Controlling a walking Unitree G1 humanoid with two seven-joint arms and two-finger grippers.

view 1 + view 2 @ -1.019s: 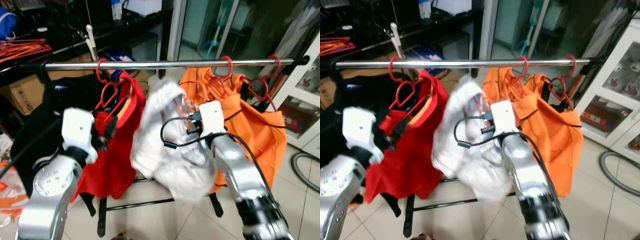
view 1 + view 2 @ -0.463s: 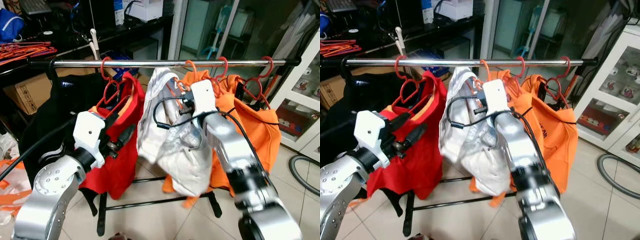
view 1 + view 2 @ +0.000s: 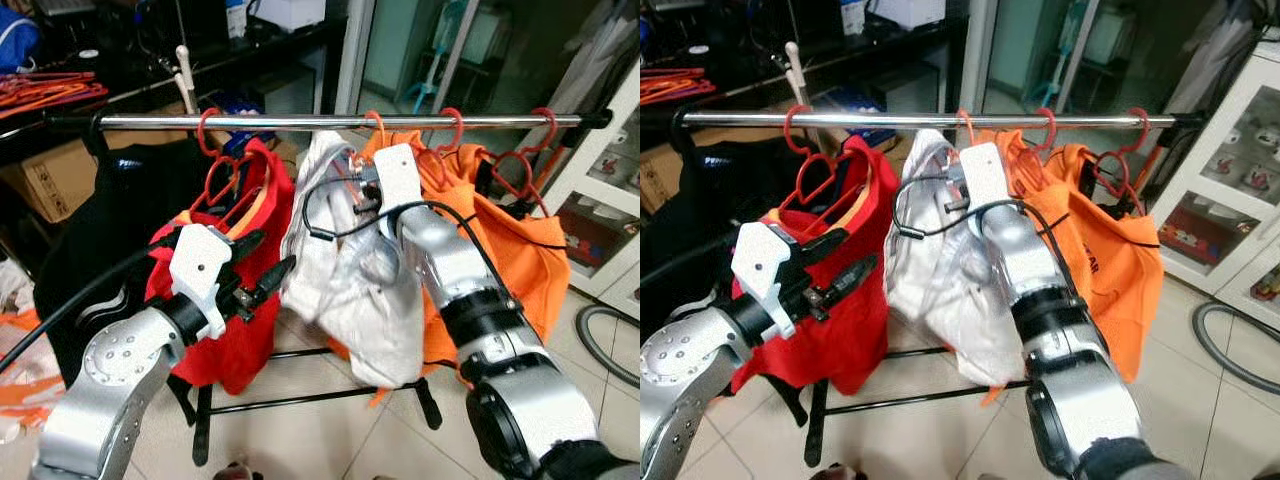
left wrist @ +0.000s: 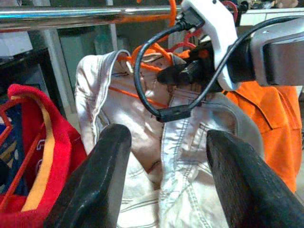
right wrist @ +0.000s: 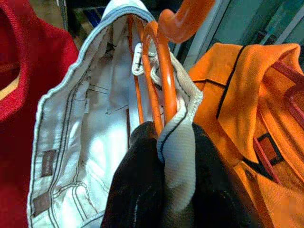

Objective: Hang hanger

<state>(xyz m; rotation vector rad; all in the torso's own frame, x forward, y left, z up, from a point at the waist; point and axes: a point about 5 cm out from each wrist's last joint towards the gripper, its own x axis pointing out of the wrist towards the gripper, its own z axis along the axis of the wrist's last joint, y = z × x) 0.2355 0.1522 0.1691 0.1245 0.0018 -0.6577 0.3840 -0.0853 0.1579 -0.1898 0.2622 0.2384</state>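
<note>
Orange hanger (image 5: pixel 159 76) hook now over rail (image 3: pixel 300 121).

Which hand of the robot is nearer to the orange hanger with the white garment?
The right. The right hand grips the orange hanger at its neck; the left hand is open, lower, beside the white garment.

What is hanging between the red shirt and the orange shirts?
A white garment on an orange hanger hangs between them in the eye views, with the right gripper clamped on the hanger.
</note>
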